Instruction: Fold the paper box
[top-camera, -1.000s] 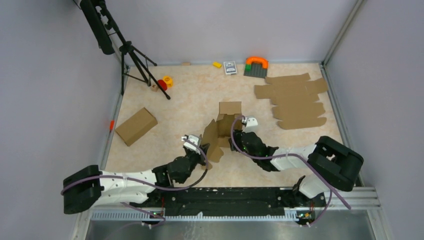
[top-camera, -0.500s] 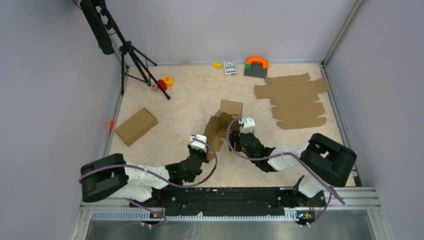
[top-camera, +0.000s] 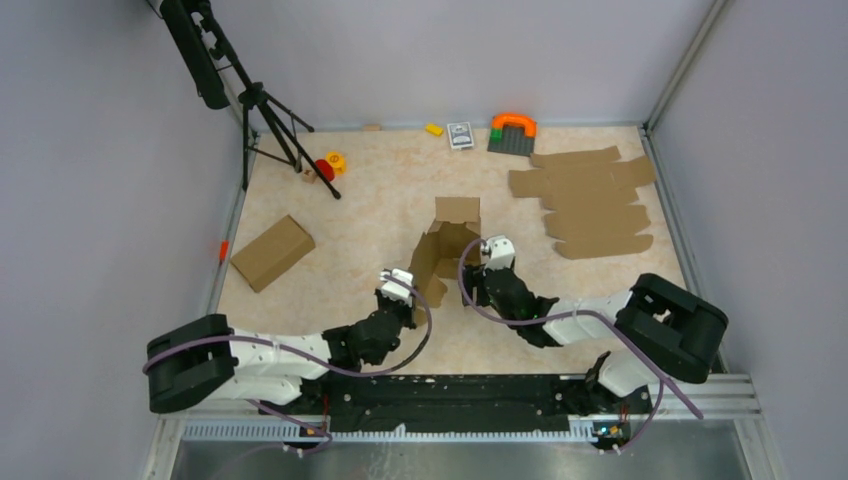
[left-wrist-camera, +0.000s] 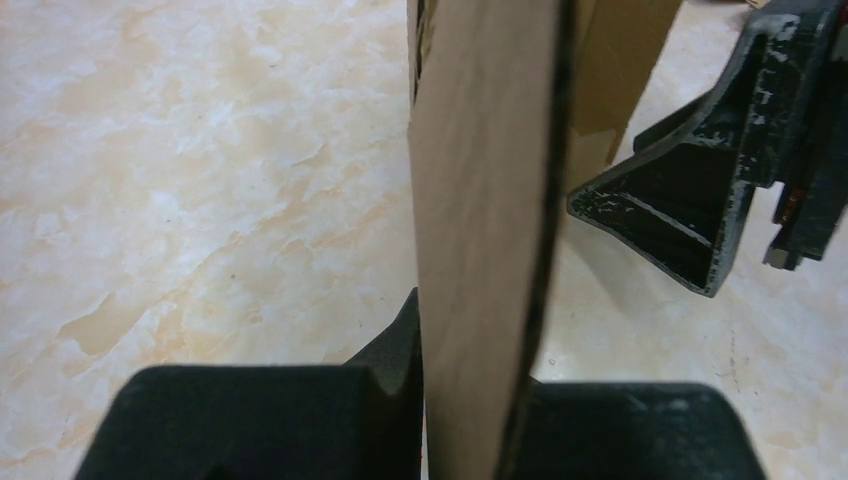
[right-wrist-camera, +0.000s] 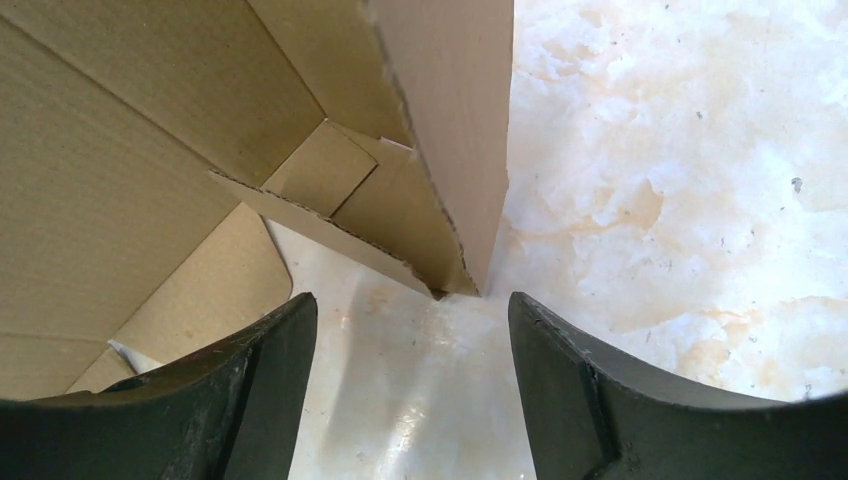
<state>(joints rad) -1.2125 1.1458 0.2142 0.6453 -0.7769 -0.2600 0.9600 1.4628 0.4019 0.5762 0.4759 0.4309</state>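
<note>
Nearest the arms' bases, the left gripper (top-camera: 409, 298) is clamped on a near flap of the box (top-camera: 446, 243) — in its wrist view the cardboard stands on edge, pinched between both fingers. Just right of it, the right gripper (right-wrist-camera: 410, 335) has its jaws apart, touching nothing; an upright corner of the box stands just beyond its fingertips. The box sits half-formed at mid-table (top-camera: 370, 210), walls partly raised, between the two grippers. Farther left lies a closed carton (top-camera: 272, 252); farther right — an unfolded box lying flat. A tripod (top-camera: 265, 115) and small toys (top-camera: 512, 132) line the far edge.
</note>
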